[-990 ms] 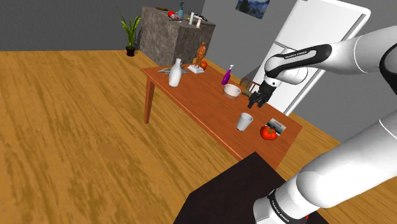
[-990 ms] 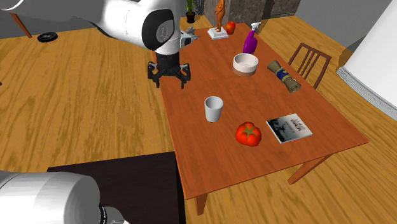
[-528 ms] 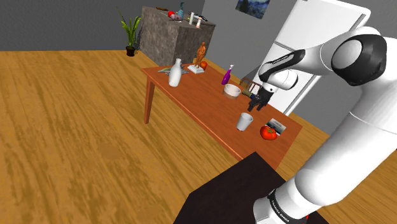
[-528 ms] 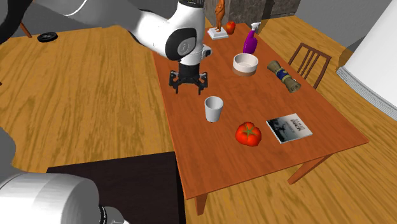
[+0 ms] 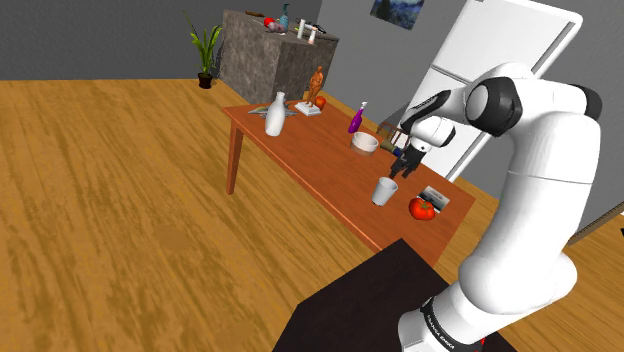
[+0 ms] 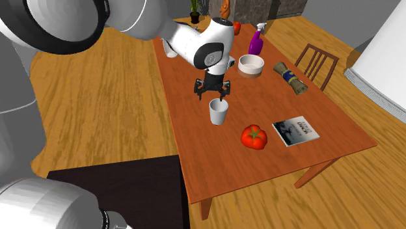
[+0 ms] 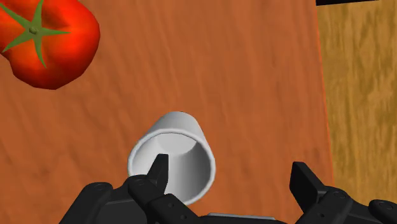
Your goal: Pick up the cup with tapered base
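The cup point(image 5: 384, 190) point(image 6: 218, 111) point(image 7: 172, 156) is white, narrows toward its base and stands upright on the reddish-brown table point(image 5: 320, 170) point(image 6: 312, 159) point(image 7: 242, 76). My black gripper point(image 5: 405, 160) point(image 6: 212, 93) point(image 7: 230, 173) hangs open just above and slightly behind the cup's rim, touching nothing. In the wrist view one finger point(image 7: 158, 172) overlaps the cup's mouth and the other finger point(image 7: 304, 181) stands off to the side toward the table's edge.
A red tomato point(image 5: 421, 208) point(image 6: 254, 136) point(image 7: 46, 39) and a book point(image 6: 295, 130) lie near the cup. A white bowl point(image 6: 251, 64), purple spray bottle point(image 6: 256, 43), rolled paper point(image 6: 291, 77), a white vase point(image 5: 275, 115) and a figurine point(image 5: 317, 85) stand farther along. A chair point(image 6: 317, 64) is at the table's far side.
The gripper has travelled along the table toward the cup and lowered, from beside the table's edge to right over the cup. Its fingers stayed open.
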{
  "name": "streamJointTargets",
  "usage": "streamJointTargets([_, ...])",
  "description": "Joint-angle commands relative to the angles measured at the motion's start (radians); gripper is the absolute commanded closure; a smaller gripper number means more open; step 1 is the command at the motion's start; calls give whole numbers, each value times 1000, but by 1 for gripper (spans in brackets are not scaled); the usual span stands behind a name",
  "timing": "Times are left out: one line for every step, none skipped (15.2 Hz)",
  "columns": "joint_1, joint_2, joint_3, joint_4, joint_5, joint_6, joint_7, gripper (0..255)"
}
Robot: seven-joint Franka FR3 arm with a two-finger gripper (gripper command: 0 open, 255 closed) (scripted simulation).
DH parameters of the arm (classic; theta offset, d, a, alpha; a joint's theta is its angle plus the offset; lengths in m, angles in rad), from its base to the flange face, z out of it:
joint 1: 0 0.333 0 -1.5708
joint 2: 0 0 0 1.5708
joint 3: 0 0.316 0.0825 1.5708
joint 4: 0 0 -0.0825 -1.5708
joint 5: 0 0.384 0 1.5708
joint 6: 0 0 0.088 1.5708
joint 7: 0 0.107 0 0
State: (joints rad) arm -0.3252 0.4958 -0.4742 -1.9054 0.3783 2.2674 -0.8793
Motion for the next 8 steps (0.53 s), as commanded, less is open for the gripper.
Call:
streamJointTargets([-45, 86, 19, 90, 32, -15, -31, 0])
streamJointTargets([-66, 126, 28, 133, 43, -24, -42, 0])
streamJointTargets([-88, 166, 36, 178, 53, -33, -52, 0])
streamJointTargets([-109, 206, 44, 225, 62, -43, -60, 0])
streamJointTargets([-131, 246, 52, 274, 69, -54, -67, 0])
streamJointTargets([-152, 287, 59, 325, 75, -67, -72, 0])
streamJointTargets([-173, 330, 67, 380, 80, -81, -75, 0])
streamJointTargets([-193, 371, 73, 434, 84, -95, -77, 0])
